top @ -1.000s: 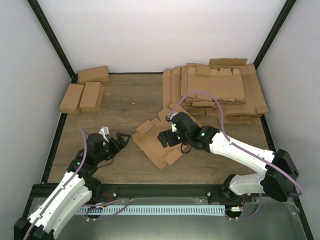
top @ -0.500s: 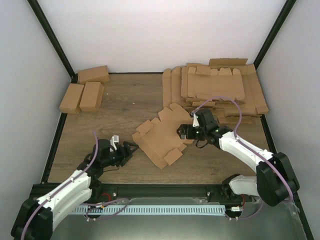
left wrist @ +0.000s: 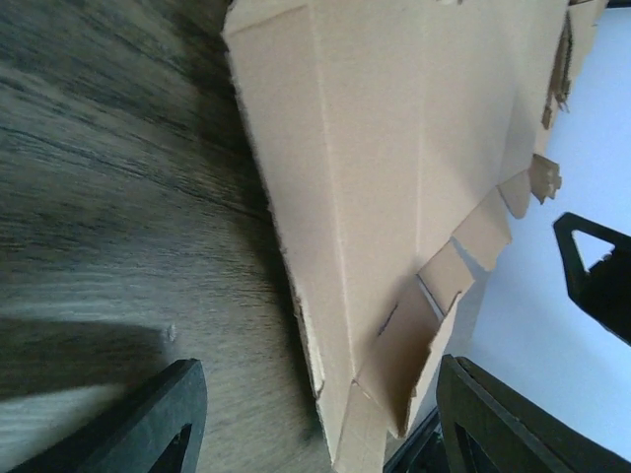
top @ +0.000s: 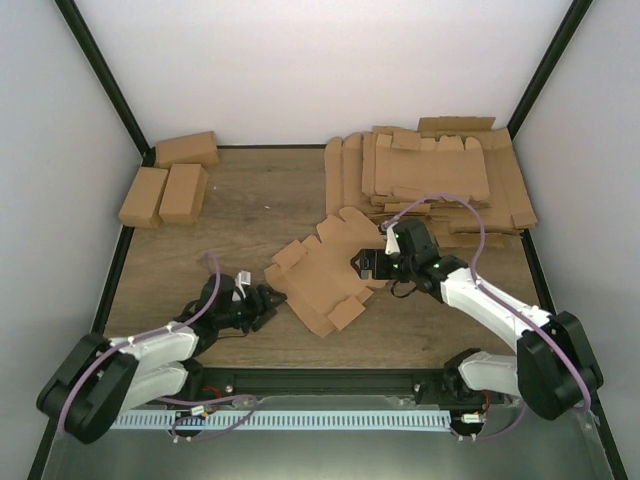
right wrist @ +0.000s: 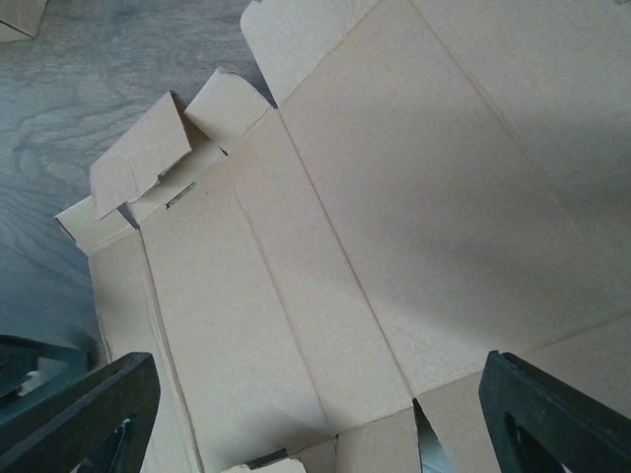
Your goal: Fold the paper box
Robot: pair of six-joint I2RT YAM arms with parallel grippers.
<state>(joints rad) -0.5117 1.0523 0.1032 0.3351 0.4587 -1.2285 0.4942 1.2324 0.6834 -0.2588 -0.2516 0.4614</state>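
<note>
paper box (top: 322, 275) flat — left hand (top: 267, 300) at its edge, right hand (top: 362, 267) above, both spread apart.

A dark wood-grain table (top: 250, 215), edged by black rails, carries cardboard in three places. Near the middle lies the paper box (top: 318, 272), an unfolded brown sheet set at an angle, with several of its small flaps raised off the wood. At the far right sits a loose stack of flat blanks (top: 440, 175), its edges uneven; the sheet's far corner comes close to it. In the far left corner rest three folded cartons (top: 184, 192), two side by side and the third just behind them.
</note>
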